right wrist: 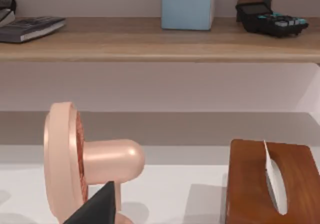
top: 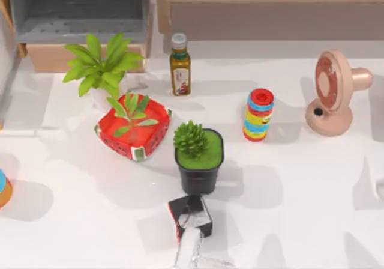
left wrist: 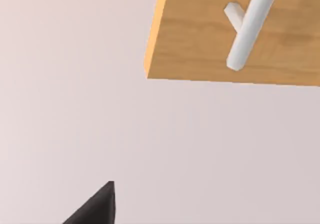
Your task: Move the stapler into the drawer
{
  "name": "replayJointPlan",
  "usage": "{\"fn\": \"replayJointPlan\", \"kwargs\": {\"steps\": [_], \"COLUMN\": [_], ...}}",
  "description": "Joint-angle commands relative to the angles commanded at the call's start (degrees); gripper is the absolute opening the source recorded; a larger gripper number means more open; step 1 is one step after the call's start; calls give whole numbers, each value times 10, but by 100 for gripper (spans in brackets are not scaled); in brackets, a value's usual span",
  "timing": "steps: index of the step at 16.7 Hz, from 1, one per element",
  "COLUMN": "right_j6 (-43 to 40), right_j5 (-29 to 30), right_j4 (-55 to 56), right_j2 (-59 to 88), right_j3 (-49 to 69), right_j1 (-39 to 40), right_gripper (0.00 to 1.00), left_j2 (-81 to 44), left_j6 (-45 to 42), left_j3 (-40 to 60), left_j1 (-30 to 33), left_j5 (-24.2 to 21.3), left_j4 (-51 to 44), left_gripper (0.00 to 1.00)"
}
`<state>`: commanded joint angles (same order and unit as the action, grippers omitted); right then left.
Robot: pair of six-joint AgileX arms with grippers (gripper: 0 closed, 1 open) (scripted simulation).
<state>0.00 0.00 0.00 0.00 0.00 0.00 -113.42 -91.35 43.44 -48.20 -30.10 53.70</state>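
We are seeing the drawer (top: 45,57) standing open at the table's far left while the stapler (top: 189,250) is lying well apart at the near edge, touching the black box (top: 191,214), so the whole move is remaining. Its long axis is running near-to-far, its far end pointing at that box. We are failing to tell whether the left gripper (left wrist: 95,208) or the right gripper (right wrist: 97,209) is open or closed.

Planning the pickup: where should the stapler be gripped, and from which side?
Grip the stapler mid-length across its narrow width, coming down from above. It lies long axis front to back, far end against the black box, so likely only its long sides are free.
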Motion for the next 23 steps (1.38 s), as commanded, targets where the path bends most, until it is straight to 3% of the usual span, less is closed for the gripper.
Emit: {"fn": "replayJointPlan", "kwargs": {"steps": [5,9,17,23], "right_j6": [0,0,0,0], "right_j5": [0,0,0,0], "right_j4": [0,0,0,0], "right_j2": [0,0,0,0], "right_j3": [0,0,0,0], "right_j1": [0,0,0,0], "right_gripper": [100,100,100,100], "left_j2": [-6,-11,-11,-30], "left_j6": [-8,1,2,3], "left_j3": [-127,-169,-169,-127], "left_j1": [41,74,79,113], "left_j5": [-81,-121,-124,-93], "left_j4": [232,328,337,312], "left_gripper": [100,100,100,100]}}
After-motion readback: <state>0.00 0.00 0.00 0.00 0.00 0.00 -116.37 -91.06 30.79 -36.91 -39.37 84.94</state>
